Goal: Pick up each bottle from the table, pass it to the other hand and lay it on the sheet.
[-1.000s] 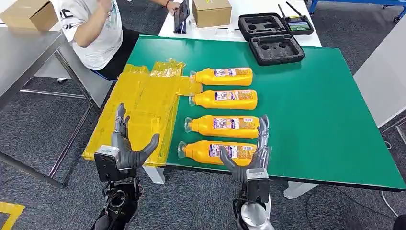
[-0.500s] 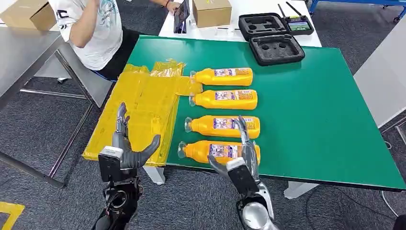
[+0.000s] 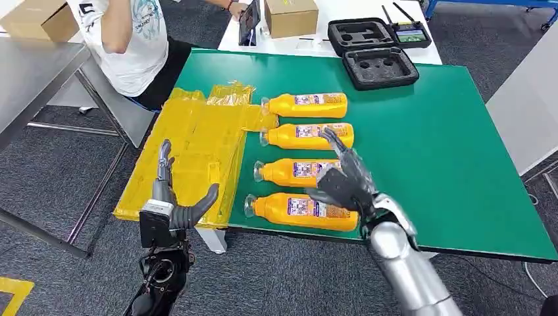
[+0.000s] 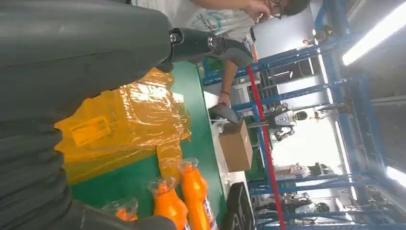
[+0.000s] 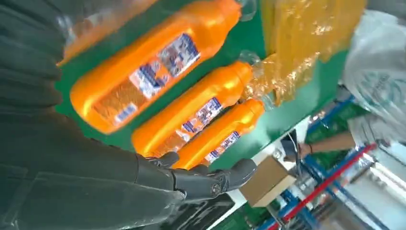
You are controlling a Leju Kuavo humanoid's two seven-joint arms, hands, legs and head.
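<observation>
Orange bottles (image 3: 306, 137) are laid in a row on the green table (image 3: 447, 151), beside the yellow sheet (image 3: 191, 155). The right hand (image 3: 345, 181) is spread above the nearest bottle (image 3: 299, 210), perhaps not touching it. The left hand (image 3: 172, 197) is held spread and empty over the sheet's edge.

A workshop or robot lab: grey carpet floor, a green worktable (image 3: 460, 164), blue steel racking (image 4: 306, 91) under strip lights, an equipment case (image 3: 380, 67) at twelve o'clock.
</observation>
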